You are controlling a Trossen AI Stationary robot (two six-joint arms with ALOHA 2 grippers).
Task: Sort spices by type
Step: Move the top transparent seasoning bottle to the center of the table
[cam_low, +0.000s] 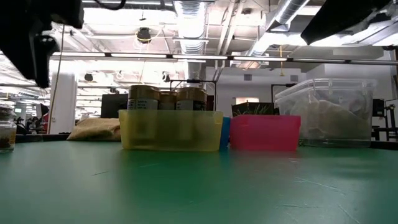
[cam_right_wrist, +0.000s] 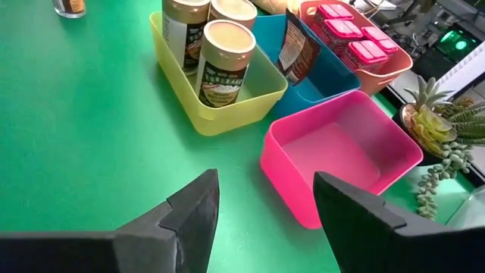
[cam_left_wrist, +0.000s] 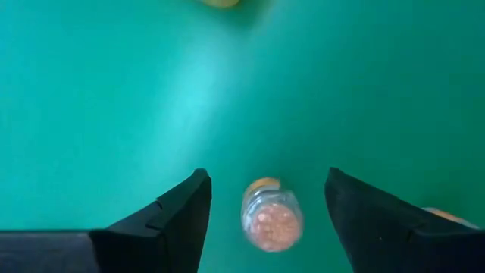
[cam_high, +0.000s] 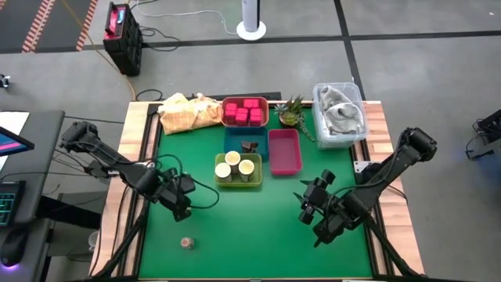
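The left gripper (cam_high: 182,205) is hovering over the green table (cam_high: 250,235) with its fingers (cam_left_wrist: 170,216) spread wide and grasping nothing; a tiny brownish jar (cam_left_wrist: 270,216) is standing alone on the mat between them in the left wrist view. The right gripper (cam_high: 310,205) is waiting near the pink tray (cam_high: 284,150) — released too, holding nothing; three cream-topped jars (cam_high: 235,164) are sitting in the yellow tray (cam_high: 255,182), pink packets (cam_high: 245,111) in the red tray (cam_high: 224,117), a dark brown piece (cam_high: 250,146) in the blue tray (cam_high: 232,141).
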